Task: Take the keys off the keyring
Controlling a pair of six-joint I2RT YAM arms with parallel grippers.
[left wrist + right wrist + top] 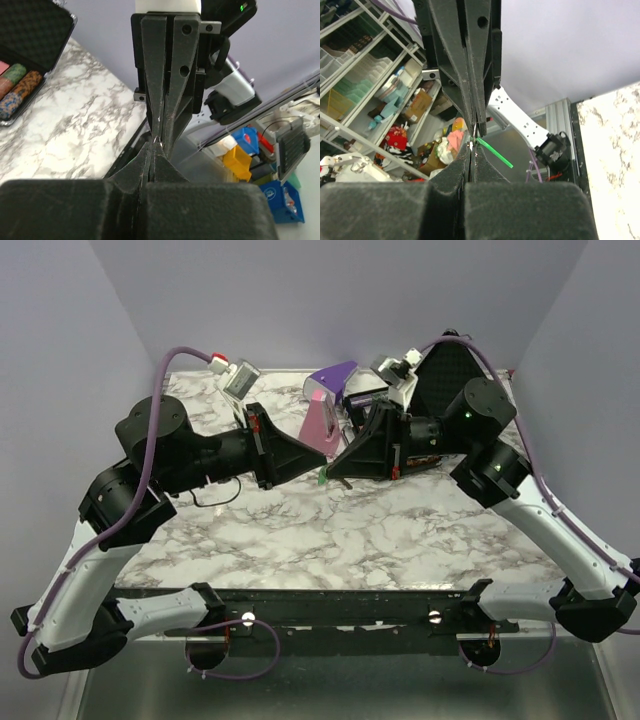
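left gripper (pixel 322 458) and right gripper (pixel 335 473) are both clenched, tips nose to nose above the middle of the marble table (pixel 400 530). top view: the keys (pixel 319 479) show as a green speck and a dark key sticking out to its right, at 6 o'clock of the meeting point, lifted off the table. my guess is each arm pinches one side so key and ring can be pulled or twisted apart. the keyring is too small to find here. purple-and-pink wedge (pixel 325 410) stands at 12 o'clock from the tips, open black case (pixel 445 380) at 2 o'clock, both apart from the work.

left wrist: my left fingers (pixel 135 167) are pressed flat together, and the right gripper (pixel 159 131) comes in from 12 o'clock. a silvery glint sits at the contact, ring or blade i cannot tell. case with chips (pixel 20 82) at 10 o'clock.

right wrist: right fingers (pixel 487 172) are closed, left gripper (pixel 476 125) at 12 o'clock. the green key head (pixel 495 154) pokes out edge-on toward 4 o'clock. i cannot tell which gripper actually holds it.

no brand, label or writing readable in any view.
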